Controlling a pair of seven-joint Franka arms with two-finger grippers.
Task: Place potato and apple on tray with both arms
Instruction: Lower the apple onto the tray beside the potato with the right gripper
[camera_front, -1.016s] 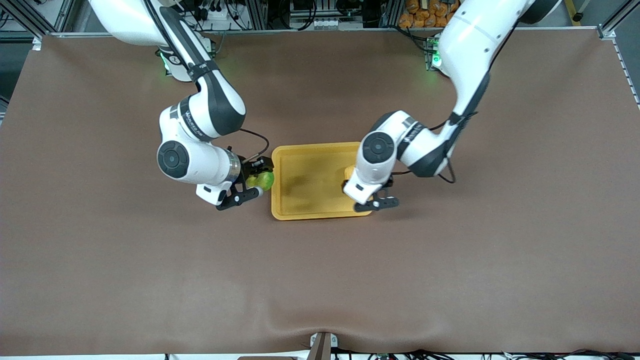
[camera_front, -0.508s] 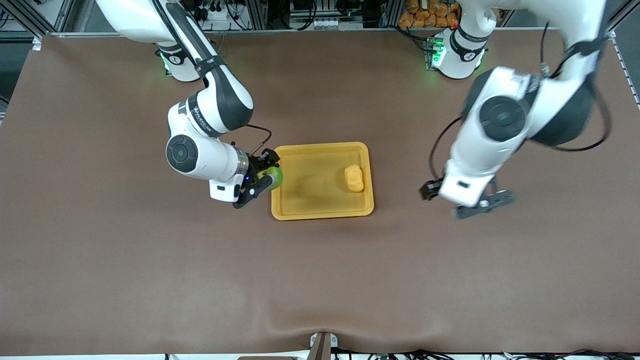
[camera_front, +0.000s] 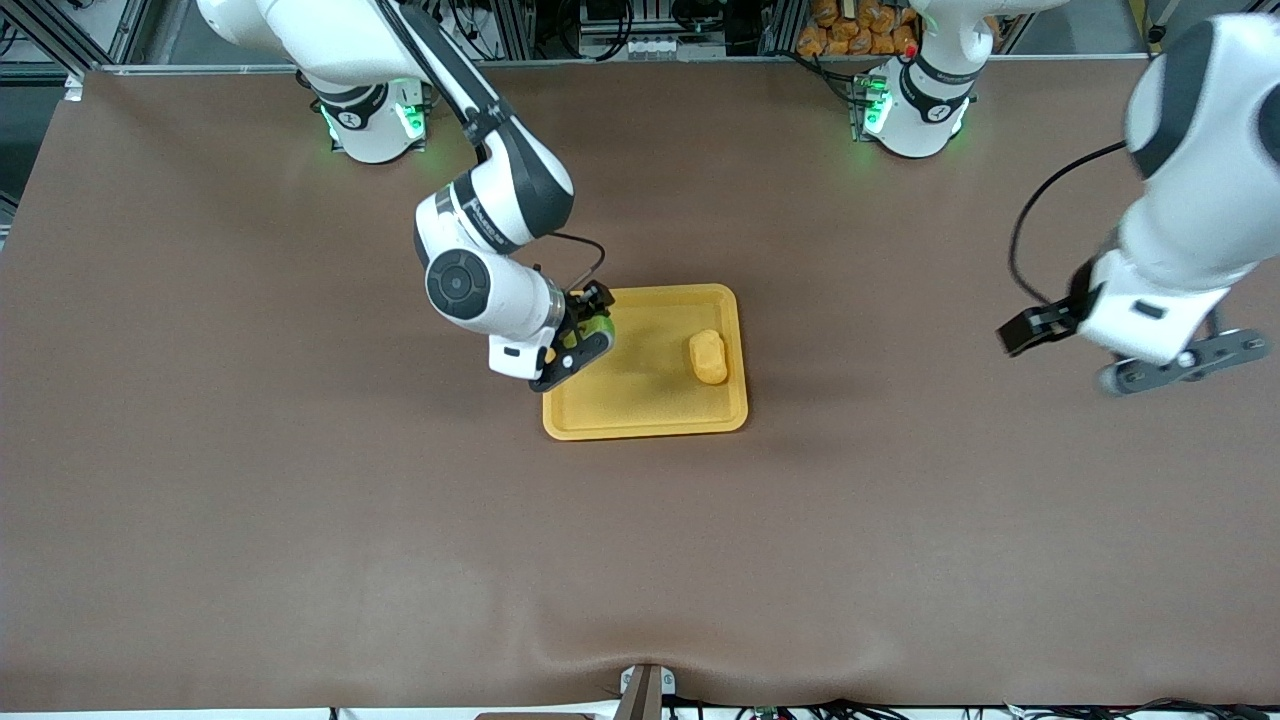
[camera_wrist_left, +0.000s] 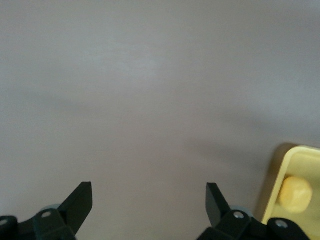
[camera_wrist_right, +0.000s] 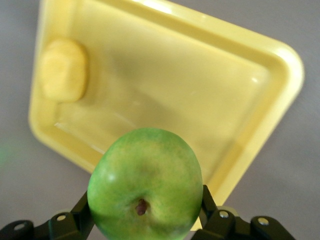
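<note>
The yellow tray (camera_front: 645, 390) lies mid-table. The potato (camera_front: 709, 357) rests in it near the rim at the left arm's end; it also shows in the right wrist view (camera_wrist_right: 62, 70) and the left wrist view (camera_wrist_left: 295, 194). My right gripper (camera_front: 585, 338) is shut on the green apple (camera_front: 599, 325) and holds it over the tray's edge at the right arm's end. In the right wrist view the apple (camera_wrist_right: 145, 182) sits between the fingers above the tray (camera_wrist_right: 200, 100). My left gripper (camera_front: 1185, 362) is open and empty, over bare table toward the left arm's end, well away from the tray.
The brown table cover (camera_front: 640, 560) spreads all around the tray. The arm bases (camera_front: 365, 120) stand along the table's edge farthest from the front camera. A tray corner (camera_wrist_left: 292, 160) shows at the edge of the left wrist view.
My left gripper let go of the potato in the tray and swung away toward the left arm's end. My right gripper carried the apple from beside the tray to over its edge.
</note>
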